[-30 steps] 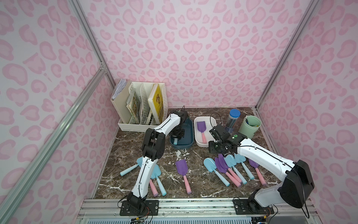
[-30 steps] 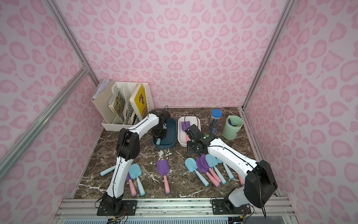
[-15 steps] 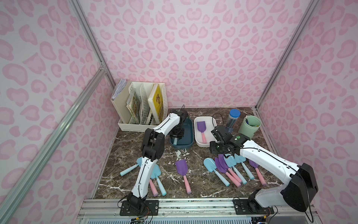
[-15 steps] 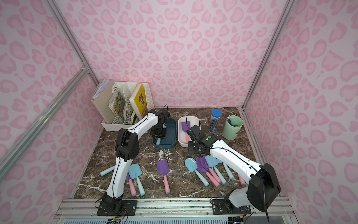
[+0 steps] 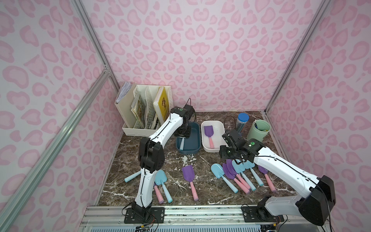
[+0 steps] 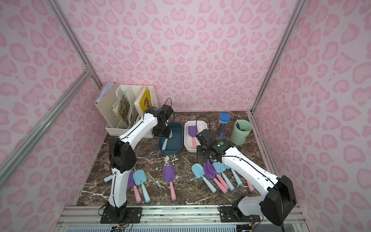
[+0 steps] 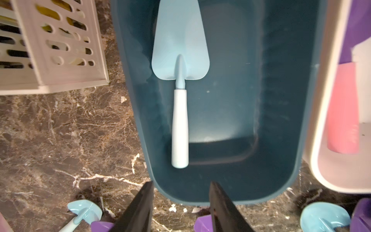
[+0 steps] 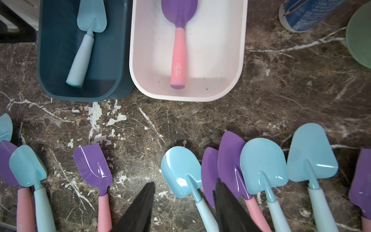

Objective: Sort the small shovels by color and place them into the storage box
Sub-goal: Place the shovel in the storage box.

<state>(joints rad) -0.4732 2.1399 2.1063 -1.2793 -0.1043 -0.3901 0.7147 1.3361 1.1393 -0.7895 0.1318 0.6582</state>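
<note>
My left gripper (image 7: pixel 181 184) hangs open over the near end of the dark blue storage box (image 5: pixel 197 140). A light blue shovel (image 7: pixel 180 80) lies free on that box's floor. Beside it stands the white storage box (image 5: pixel 221 128), holding a purple-bladed, pink-handled shovel (image 8: pixel 178 40). My right gripper (image 8: pixel 184 184) is open above a row of blue and purple shovels (image 5: pixel 232 170) on the table's right side, with nothing held. A round light blue blade (image 8: pixel 181 170) shows between its fingers, lower down. One purple shovel (image 5: pixel 188 173) lies alone mid-table, and more shovels (image 5: pixel 160 177) lie by the left arm.
A cream file organizer (image 5: pixel 144 112) with books stands at the back left, close to the blue box. A clear blue-capped tube of pencils (image 5: pixel 242 121) and a green cup (image 5: pixel 259 130) stand at the back right.
My left gripper has opened, and the light blue shovel now lies loose in the dark blue box. The right arm has risen slightly over the row of shovels.
</note>
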